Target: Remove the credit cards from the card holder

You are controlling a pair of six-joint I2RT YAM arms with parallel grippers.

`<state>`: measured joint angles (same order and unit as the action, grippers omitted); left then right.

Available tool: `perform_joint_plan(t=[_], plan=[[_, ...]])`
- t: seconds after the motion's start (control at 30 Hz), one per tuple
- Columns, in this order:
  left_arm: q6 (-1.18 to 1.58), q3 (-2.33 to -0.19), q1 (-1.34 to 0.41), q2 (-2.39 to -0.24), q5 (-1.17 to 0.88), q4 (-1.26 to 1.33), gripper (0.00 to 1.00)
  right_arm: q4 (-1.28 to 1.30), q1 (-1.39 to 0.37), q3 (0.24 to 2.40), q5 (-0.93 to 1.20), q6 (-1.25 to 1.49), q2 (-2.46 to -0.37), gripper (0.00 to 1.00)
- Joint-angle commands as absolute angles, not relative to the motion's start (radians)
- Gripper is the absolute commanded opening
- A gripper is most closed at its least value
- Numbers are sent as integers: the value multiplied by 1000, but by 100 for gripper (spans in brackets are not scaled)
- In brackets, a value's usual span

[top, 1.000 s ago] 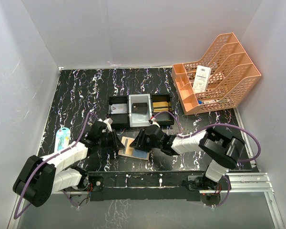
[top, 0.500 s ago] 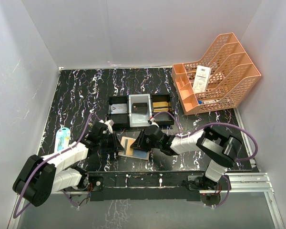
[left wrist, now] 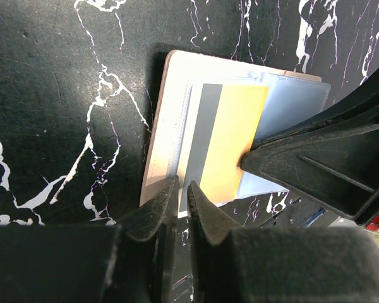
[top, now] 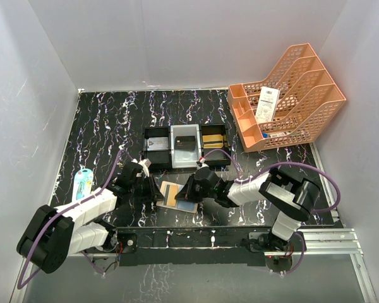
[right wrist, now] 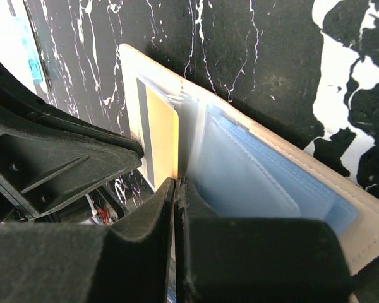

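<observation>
The tan card holder lies open on the table between my two grippers, its pale bluish slots facing up. A gold credit card with a grey stripe sticks partly out of a clear slot. My right gripper is shut on that card's edge, and its black fingers reach in from the right in the left wrist view. My left gripper pinches the holder's near tan edge between almost closed jaws. From above, the left gripper and right gripper sit at opposite sides of the holder.
A black-and-grey three-compartment tray stands just behind the holder with a grey card, a black card and a gold card. An orange file rack with a white receipt fills the back right. A turquoise packet lies at the left.
My right gripper has closed on the gold card. My left gripper has narrowed on the holder's edge. Both arms have hardly shifted.
</observation>
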<state>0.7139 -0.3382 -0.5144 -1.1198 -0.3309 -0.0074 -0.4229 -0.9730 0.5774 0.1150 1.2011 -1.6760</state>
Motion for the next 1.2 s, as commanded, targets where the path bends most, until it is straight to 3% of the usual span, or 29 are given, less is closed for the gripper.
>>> perform_joint_plan(t=[0.0,0.63,1.17], plan=[[693,-346,-521,-1110,-319,-64,10,-480,-952,560,173,1183,-1630,0],[687,-359,-521,-1103,-308,-86,9,-439,-858,505,260,1137,-1569,0],[686,-360,-523,-1096,-315,-89,9,-306,-797,572,453,967,-1590,0]])
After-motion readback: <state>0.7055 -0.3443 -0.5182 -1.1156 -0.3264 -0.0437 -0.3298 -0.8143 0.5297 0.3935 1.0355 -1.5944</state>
